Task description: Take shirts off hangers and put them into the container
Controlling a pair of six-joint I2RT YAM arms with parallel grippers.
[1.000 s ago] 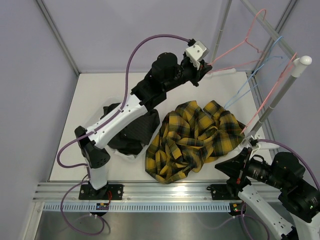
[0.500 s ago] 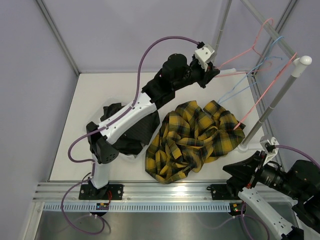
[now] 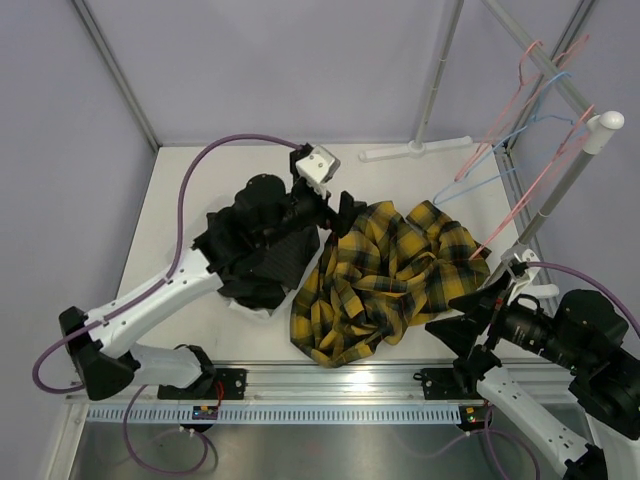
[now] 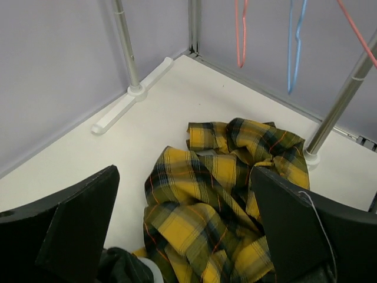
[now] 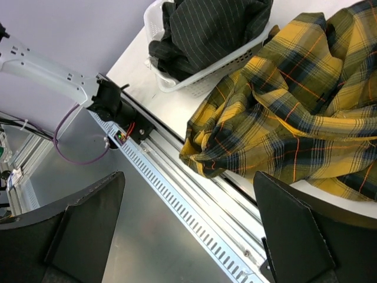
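The yellow-and-black plaid shirt (image 3: 390, 270) lies crumpled in the middle of the counter (image 3: 190, 190), outside the container (image 3: 250, 308). Its left edge is pressed against the tub's right wall. In the right wrist view that wall (image 5: 235, 62) is white and slotted. The black pinstriped shirt (image 3: 265, 255) is heaped inside, spilling over the rim.

The left pincer (image 3: 338, 218) hangs over the spot where the tub's far right corner meets the plaid cloth. Its fingers stand wide apart and hold nothing. In its own camera the two dark fingers (image 4: 76, 224) frame the plaid folds below, with a scrap of black cloth at the bottom edge.

The right pincer (image 3: 465, 318) hangs high at the near right of the counter, just beside the plaid shirt's near right edge. It too is spread wide and grips nothing. Its camera looks past the fingers (image 5: 288, 230) at the shirt's near hem and the slotted metal rail (image 5: 177, 194) along the counter's near edge.

At the far right, the pink hangers (image 3: 525, 60) and a light blue hanger (image 3: 500, 150) hang as thin wire from the slanting grey frame bar (image 3: 520, 40). They are beside the white pole with a round knob (image 3: 565, 180). A second stand (image 3: 430, 90) rises at the far edge of the counter.
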